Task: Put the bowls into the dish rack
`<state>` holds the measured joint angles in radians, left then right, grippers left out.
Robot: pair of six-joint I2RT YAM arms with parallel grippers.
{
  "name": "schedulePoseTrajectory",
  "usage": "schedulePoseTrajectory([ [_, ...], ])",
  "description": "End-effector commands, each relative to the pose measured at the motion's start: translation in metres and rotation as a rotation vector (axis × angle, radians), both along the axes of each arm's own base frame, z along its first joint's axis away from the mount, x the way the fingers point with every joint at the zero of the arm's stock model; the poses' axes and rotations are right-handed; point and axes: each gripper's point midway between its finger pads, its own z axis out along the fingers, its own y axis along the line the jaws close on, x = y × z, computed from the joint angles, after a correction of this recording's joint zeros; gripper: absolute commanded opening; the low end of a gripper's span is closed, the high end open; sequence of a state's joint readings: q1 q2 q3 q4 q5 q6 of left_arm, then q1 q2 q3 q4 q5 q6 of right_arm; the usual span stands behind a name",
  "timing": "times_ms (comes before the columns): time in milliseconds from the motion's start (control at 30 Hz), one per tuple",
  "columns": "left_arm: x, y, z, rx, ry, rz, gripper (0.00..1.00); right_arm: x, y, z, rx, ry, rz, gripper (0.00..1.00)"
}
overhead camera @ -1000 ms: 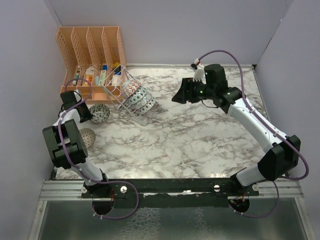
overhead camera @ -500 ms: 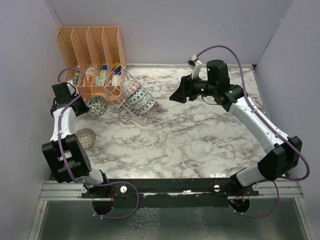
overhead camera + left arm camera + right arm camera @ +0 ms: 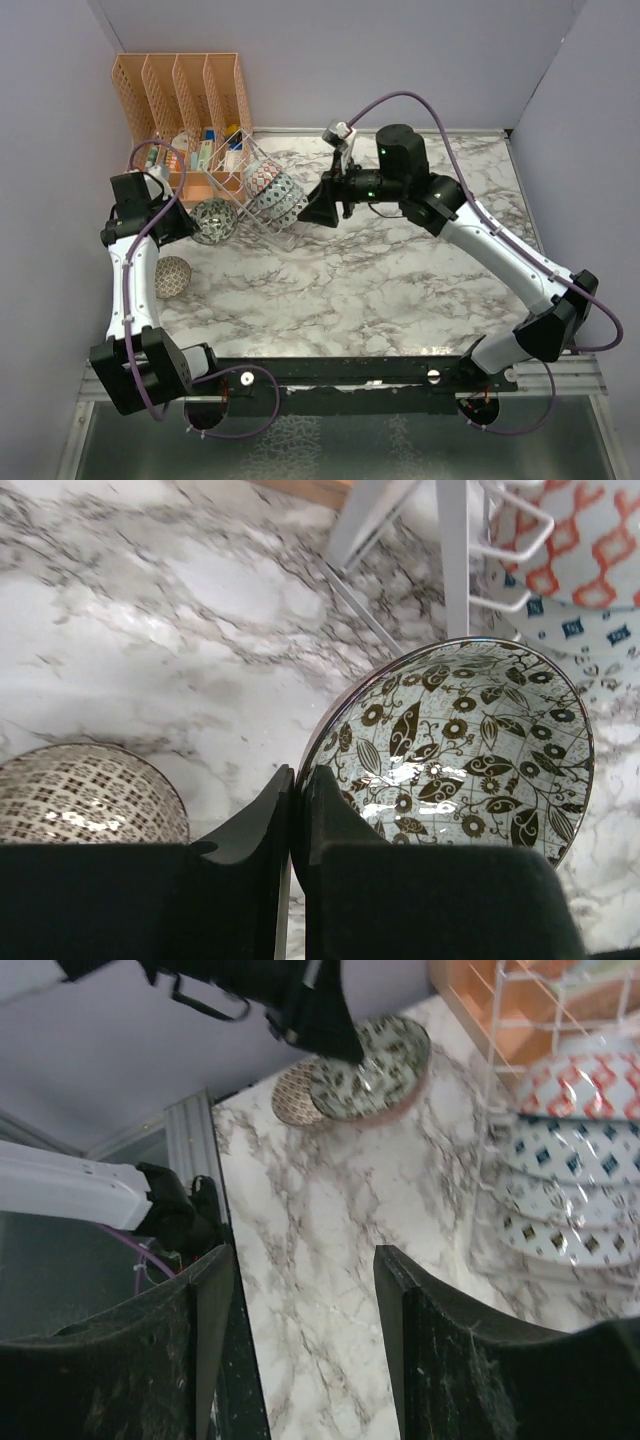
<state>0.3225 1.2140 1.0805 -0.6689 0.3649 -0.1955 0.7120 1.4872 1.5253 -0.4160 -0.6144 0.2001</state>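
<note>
My left gripper (image 3: 190, 224) is shut on the rim of a dark grey-white floral bowl (image 3: 215, 220), held tilted above the table just left of the wire dish rack (image 3: 262, 222). In the left wrist view the fingers (image 3: 300, 810) pinch the bowl (image 3: 470, 740) at its edge. The rack holds several bowls on edge (image 3: 275, 192), a red-patterned one (image 3: 580, 1085) and blue ones (image 3: 570, 1150). A tan mesh bowl (image 3: 172, 276) stands upright on the table, also seen in the left wrist view (image 3: 80, 795). My right gripper (image 3: 322, 207) is open and empty just right of the rack.
An orange plastic organiser (image 3: 180, 100) with tall dividers and small items stands at the back left, right behind the rack. Walls close in the left, back and right sides. Bare marble table (image 3: 400, 290) lies to the right of the rack.
My left gripper has lifted the floral bowl and carried it right, towards the rack. My right arm has swung left, bringing its open gripper close to the rack's right side.
</note>
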Motion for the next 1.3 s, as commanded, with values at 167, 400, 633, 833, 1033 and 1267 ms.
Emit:
schedulePoseTrajectory([
  [167,-0.036,-0.067,-0.001,-0.136,0.068,-0.163,0.0,-0.046,0.061,0.029,-0.009,-0.247,0.153,0.57],
  [400,-0.041,-0.108,0.027,-0.177,0.078,-0.233,0.0,-0.093,0.1,-0.007,-0.152,-0.417,0.296,0.56],
  [633,-0.044,-0.115,0.048,-0.143,0.098,-0.286,0.0,-0.107,0.11,-0.042,-0.323,-0.595,0.352,0.54],
  [833,-0.045,-0.124,0.059,-0.159,0.078,-0.324,0.0,-0.075,0.101,-0.043,-0.423,-0.72,0.24,0.55],
  [1033,-0.053,-0.132,0.068,-0.159,0.07,-0.355,0.0,-0.064,0.105,-0.043,-0.43,-0.764,0.195,0.55],
  [1267,-0.058,-0.135,0.076,-0.162,0.062,-0.363,0.0,-0.06,0.114,-0.059,-0.455,-0.763,0.203,0.54],
])
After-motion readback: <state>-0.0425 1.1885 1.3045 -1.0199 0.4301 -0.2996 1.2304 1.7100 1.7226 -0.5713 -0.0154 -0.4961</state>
